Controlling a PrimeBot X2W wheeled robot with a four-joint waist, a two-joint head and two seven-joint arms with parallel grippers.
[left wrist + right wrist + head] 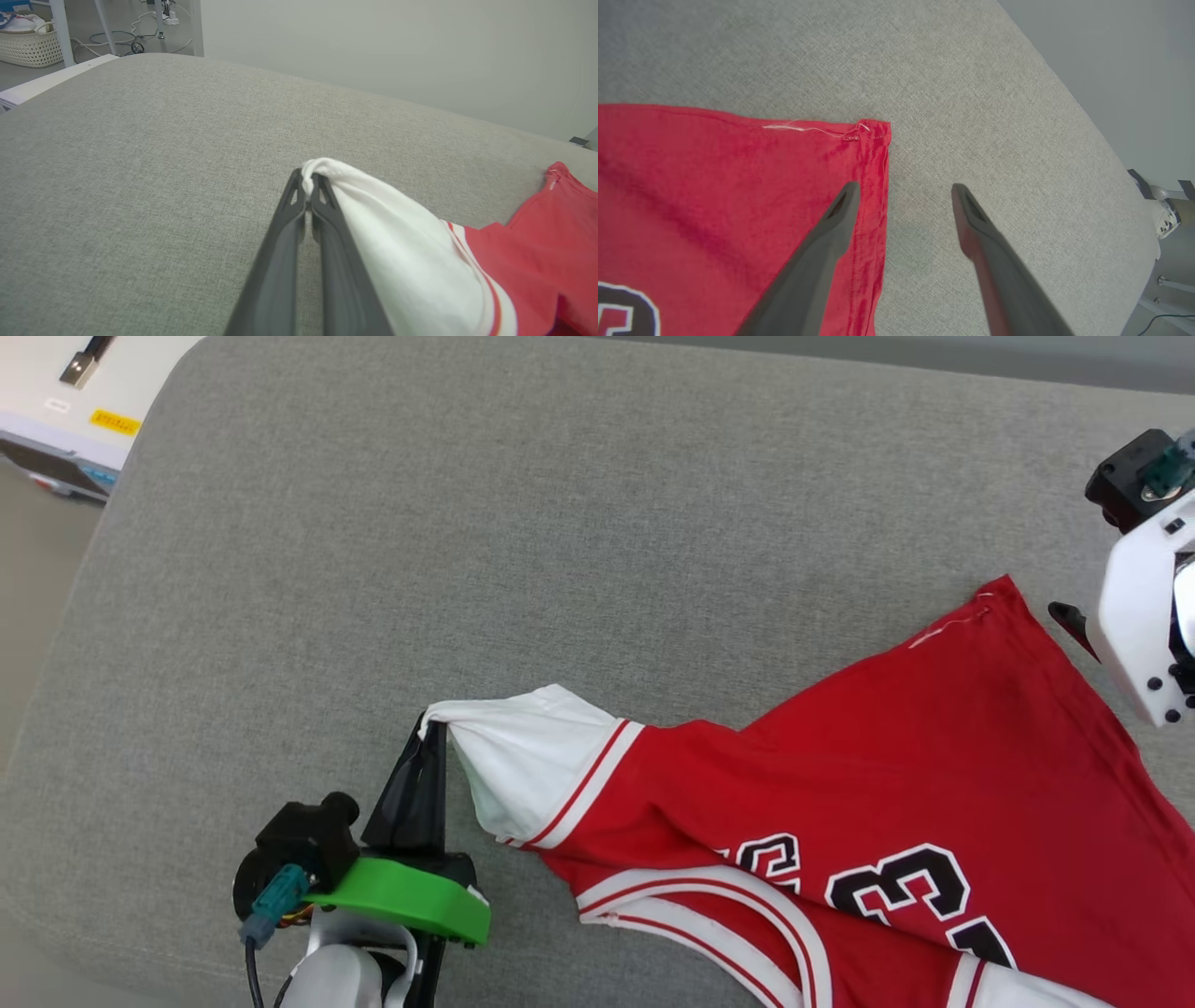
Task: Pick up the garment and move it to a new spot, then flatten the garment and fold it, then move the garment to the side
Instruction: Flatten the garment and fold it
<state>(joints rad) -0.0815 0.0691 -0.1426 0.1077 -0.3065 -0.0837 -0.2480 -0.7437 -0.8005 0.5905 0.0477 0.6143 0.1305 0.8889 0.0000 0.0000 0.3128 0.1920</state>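
Note:
The garment (pixel 896 775) is a red jersey with white, red-striped sleeves and black numbers facing up, lying across the right half of the grey cushion (pixel 523 523). My left gripper (pixel 431 733) is shut on the tip of a white sleeve (pixel 373 224), pulling it out to the left; the left wrist view shows the cloth pinched between the fingertips (pixel 308 186). My right gripper (pixel 903 189) is open just above the garment's far red corner (pixel 873 133), one finger over the hem, the other over bare cushion. Nothing lies between its fingers.
The grey cushion stretches wide to the left and back. A white unit (pixel 84 401) with a yellow label stands past the cushion's far-left corner. A woven basket (pixel 28 46) and cables lie on the floor beyond. A pale wall rises behind the cushion.

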